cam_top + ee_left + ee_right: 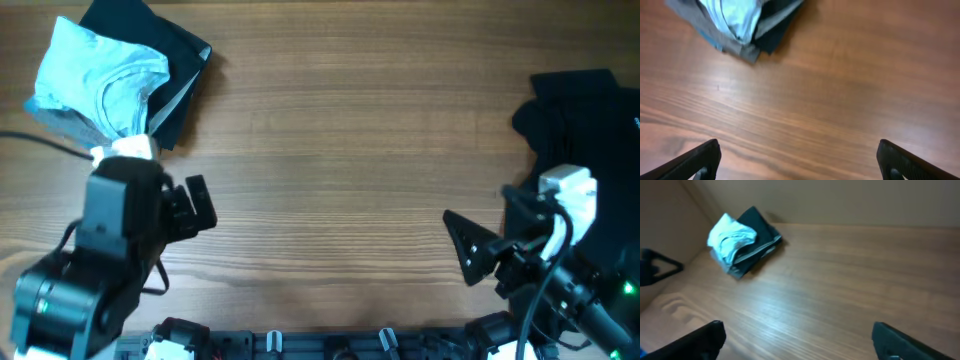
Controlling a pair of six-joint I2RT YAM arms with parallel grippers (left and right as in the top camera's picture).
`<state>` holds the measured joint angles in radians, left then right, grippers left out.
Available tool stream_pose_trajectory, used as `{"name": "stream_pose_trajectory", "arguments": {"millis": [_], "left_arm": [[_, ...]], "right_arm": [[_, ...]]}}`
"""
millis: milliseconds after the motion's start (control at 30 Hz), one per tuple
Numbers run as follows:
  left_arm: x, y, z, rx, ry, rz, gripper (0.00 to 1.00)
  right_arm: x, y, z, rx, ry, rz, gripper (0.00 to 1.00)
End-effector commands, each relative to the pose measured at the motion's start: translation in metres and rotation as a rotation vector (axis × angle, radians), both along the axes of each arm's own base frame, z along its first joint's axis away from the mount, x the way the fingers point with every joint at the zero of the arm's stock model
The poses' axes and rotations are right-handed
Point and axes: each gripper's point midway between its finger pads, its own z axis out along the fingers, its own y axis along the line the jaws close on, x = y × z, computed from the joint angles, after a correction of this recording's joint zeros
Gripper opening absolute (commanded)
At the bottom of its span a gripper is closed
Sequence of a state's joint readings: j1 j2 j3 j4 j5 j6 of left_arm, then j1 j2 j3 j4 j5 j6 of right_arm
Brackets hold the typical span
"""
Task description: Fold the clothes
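Observation:
The clothes lie in two places. At the far left corner a folded pale blue T-shirt (pixel 100 75) tops a stack with a dark garment (pixel 180 55) under it. That same stack shows in the left wrist view (pixel 737 17) and in the right wrist view (pixel 732 237). A heap of black clothes (pixel 585 125) lies at the right edge. My left gripper (pixel 188 205) hovers just in front of the stack, and its jaws (pixel 797 160) stand open over bare wood. My right gripper (pixel 468 250) sits left of the black heap, also open (pixel 797 340) with nothing in it.
The wooden table (pixel 350 150) stretches between the two piles. My left arm's black body (pixel 90 260) fills the near left corner, and the right arm with its cables (pixel 560 260) fills the near right. The left gripper (pixel 655 267) shows at the right wrist view's left edge.

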<state>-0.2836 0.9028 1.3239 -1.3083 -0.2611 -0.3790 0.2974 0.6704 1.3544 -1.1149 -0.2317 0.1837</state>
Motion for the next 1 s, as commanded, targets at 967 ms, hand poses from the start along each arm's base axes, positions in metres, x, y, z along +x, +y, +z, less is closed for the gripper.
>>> {"name": "stream_pose_trajectory", "arguments": {"millis": [967], "left_arm": [[-0.002, 0.003, 0.011, -0.018, -0.051, 0.027, 1.0]], "right_arm": [[0.049, -0.026, -0.01, -0.057, -0.248, -0.204, 1.0]]}}
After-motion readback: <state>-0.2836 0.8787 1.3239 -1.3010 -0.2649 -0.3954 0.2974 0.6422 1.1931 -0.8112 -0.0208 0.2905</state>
